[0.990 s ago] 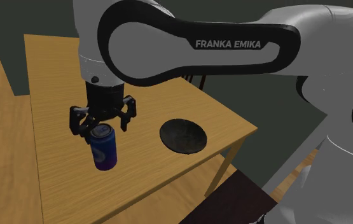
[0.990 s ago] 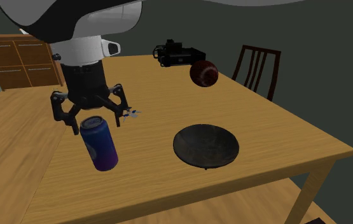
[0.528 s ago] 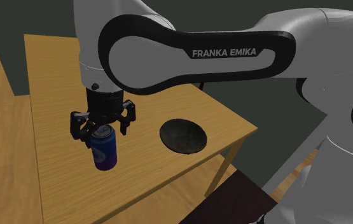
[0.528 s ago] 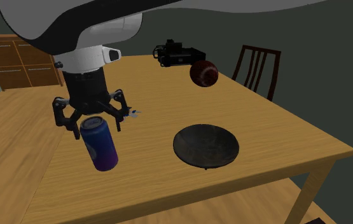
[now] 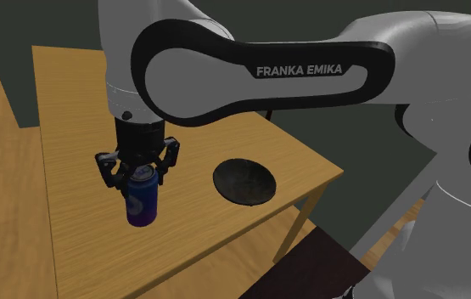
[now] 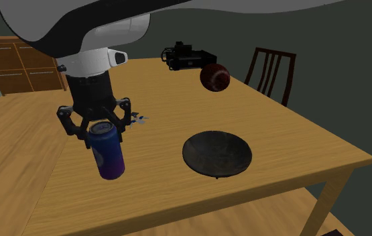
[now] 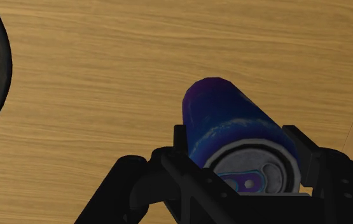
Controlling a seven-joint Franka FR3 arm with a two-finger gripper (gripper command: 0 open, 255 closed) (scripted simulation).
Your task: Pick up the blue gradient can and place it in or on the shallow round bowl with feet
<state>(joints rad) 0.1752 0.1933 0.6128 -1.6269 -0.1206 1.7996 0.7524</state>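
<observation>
At the lower left of the second exterior view, the blue can (image 6: 108,157), shading to purple at its base, stands on the desk (image 6: 278,134) with the hand (image 6: 96,127) set straight down over its top. In the wrist view the two black fingers (image 7: 180,135) press on opposite sides of the can just under its rim, so the hand reads as clamped on the can, gripping high where a vertical reach meets it. The can's base looks to rest on the wood, so I judge the grip made and the lift not yet begun.

At the lower middle of that exterior frame sits the dark shallow bowl (image 6: 216,154), near the can but apart from it, open side up. That should make for a short sideways carry.

Farther back, at upper middle, lies a dark red ball (image 6: 214,78), with a black device (image 6: 186,56) behind it. A chair (image 6: 271,70) stands at upper right and wooden drawers (image 6: 17,64) at upper left, all well away from that path.
</observation>
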